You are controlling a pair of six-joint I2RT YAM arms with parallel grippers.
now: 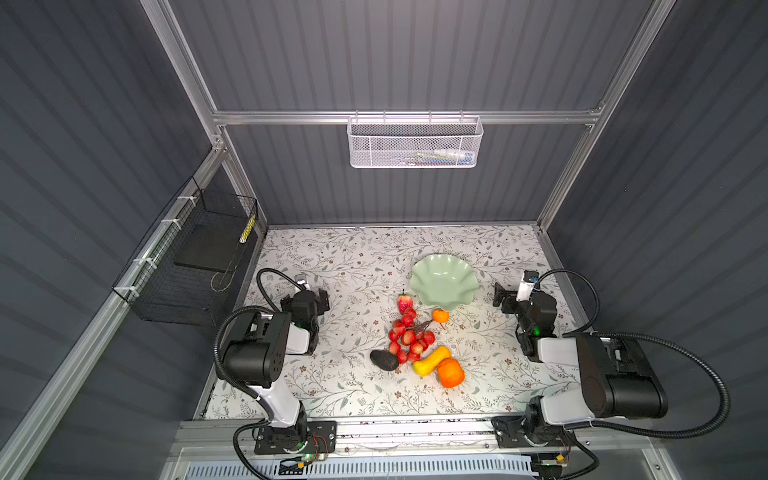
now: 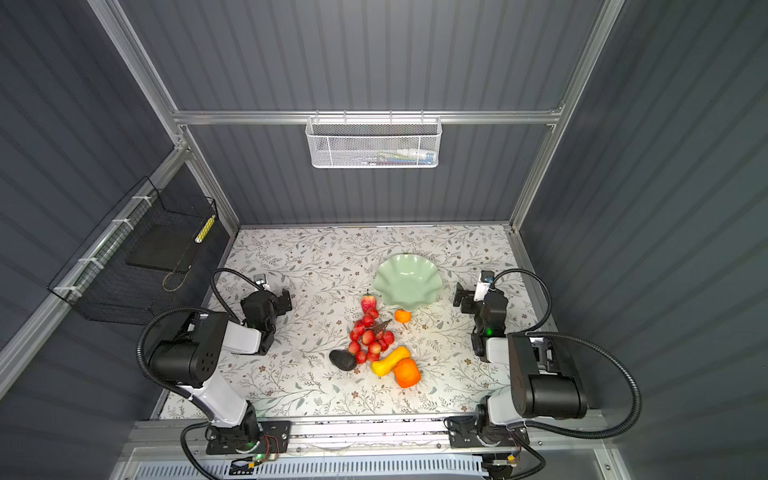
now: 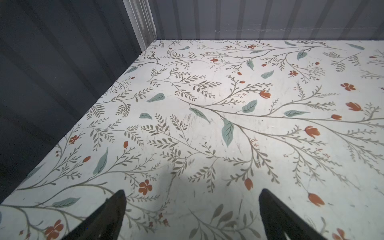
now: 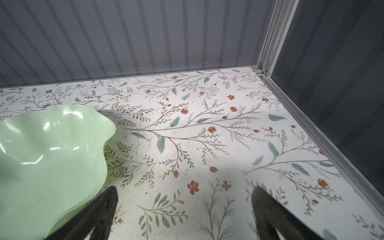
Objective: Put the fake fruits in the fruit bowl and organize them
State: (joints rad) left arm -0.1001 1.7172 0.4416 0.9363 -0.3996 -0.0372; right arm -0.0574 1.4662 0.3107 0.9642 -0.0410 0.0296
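The pale green fruit bowl (image 1: 444, 282) (image 2: 408, 282) (image 4: 52, 149) stands empty at mid-right of the table. In front of it lie a strawberry (image 1: 405, 302), a small tangerine (image 1: 440, 316), a bunch of red balls (image 1: 409, 338), a dark avocado (image 1: 384, 359), a yellow-orange gourd (image 1: 432, 361) and a big orange (image 1: 451, 372). My left gripper (image 1: 322, 299) (image 3: 192, 192) hovers open over bare table, left of the fruits. On the bowl's right, my right gripper (image 1: 500, 297) (image 4: 185, 188) is open and empty, with one finger (image 4: 104, 207) close to the rim.
A white mesh basket (image 1: 413, 143) hangs on the back wall. A black wire basket (image 1: 187, 266) hangs on the left wall. Grey ribbed walls close the table on three sides, and a metal rail (image 1: 415, 428) runs along the front.
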